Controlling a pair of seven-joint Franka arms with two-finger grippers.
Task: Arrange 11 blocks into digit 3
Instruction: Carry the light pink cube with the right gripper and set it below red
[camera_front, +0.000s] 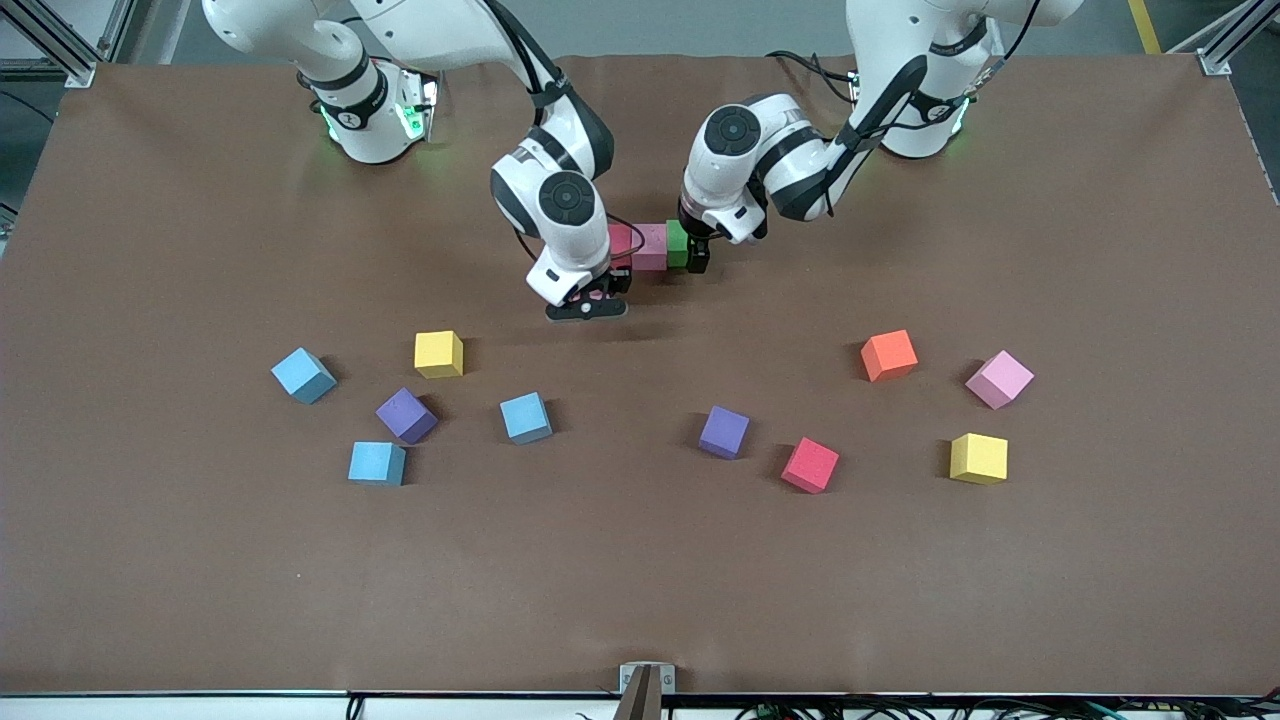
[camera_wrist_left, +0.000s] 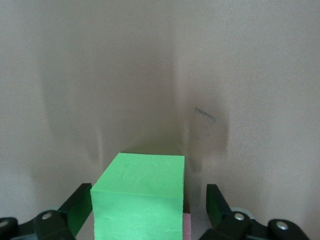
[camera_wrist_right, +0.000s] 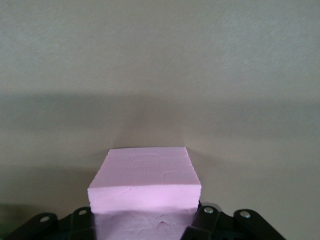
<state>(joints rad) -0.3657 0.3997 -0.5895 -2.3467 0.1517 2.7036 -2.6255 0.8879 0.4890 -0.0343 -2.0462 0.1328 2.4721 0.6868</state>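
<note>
While left jaws (camera_wrist_left: 145, 210) stand apart around green block (camera_wrist_left: 140, 195), right jaws (camera_wrist_right: 145, 220) clamp pink block (camera_wrist_right: 145, 175).

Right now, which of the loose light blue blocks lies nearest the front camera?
The light blue block beside the purple block: it sits lowest in the front view, while the other two light blue blocks lie higher.

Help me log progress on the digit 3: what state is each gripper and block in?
left gripper: open, fingers either side of the green block.
green block: on the table, ending the row, not gripped.
row pink block: resting between green and red.
red block: in the row, partly hidden by the right arm.
right gripper: shut on the held pink block, beside the row.
ten loose blocks: scattered nearer the camera, untouched.
</note>
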